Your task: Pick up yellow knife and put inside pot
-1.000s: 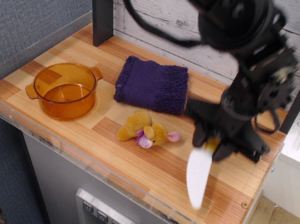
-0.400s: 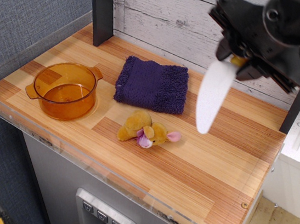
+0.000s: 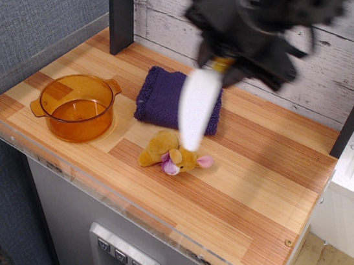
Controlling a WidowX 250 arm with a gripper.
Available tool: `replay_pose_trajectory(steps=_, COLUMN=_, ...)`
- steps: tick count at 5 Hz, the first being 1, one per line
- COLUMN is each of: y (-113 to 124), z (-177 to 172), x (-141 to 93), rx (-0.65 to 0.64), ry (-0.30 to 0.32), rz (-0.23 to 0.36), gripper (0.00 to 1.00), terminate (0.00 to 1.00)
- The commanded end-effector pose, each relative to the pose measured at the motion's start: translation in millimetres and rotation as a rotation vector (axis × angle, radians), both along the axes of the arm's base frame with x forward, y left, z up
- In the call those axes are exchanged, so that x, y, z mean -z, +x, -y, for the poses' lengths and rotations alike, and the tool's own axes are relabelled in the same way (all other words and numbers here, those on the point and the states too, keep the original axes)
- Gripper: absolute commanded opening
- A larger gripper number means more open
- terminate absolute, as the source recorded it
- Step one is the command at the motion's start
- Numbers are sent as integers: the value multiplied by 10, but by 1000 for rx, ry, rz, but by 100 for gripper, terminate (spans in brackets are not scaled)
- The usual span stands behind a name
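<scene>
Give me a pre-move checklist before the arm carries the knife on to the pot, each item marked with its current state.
1. Knife gripped: ok. The gripper is shut on the knife at its yellow handle, blade hanging down.
2. Knife clear of the table: ok, it hangs in the air in front of the purple cloth.
3. Pot upright and open: ok, nothing visible inside.
4. Path toward the pot: ok; the plush toy lies low, under the blade tip.
5. Knife over the pot: not ok, it is off to the right.
6. Grip firmness: cannot tell; motion blur.
</scene>
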State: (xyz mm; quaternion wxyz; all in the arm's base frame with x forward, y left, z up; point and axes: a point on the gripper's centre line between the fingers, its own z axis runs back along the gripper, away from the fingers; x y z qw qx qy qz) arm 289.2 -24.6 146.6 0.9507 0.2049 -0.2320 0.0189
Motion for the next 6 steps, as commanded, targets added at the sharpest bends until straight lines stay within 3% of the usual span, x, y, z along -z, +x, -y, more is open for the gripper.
replay_pose_trajectory(steps=1, y=-81, z=-449, x=11, rx=-83, ry=-1, rz=-24, gripper=0, terminate=0)
replay_pose_trajectory(steps=3, y=-55, z=-942, x=219, rx=-146, ry=-41, rz=-63, gripper=0, terminate=0)
replay_pose_trajectory(steps=4, y=-23, z=-1261, x=211, rx=-196, ry=-58, rz=-48, gripper=0, terminate=0)
replay_pose_trajectory(steps=6, y=66, z=-1335, x=419, rx=-145, ry=-73, rz=-121, gripper=0, terminate=0)
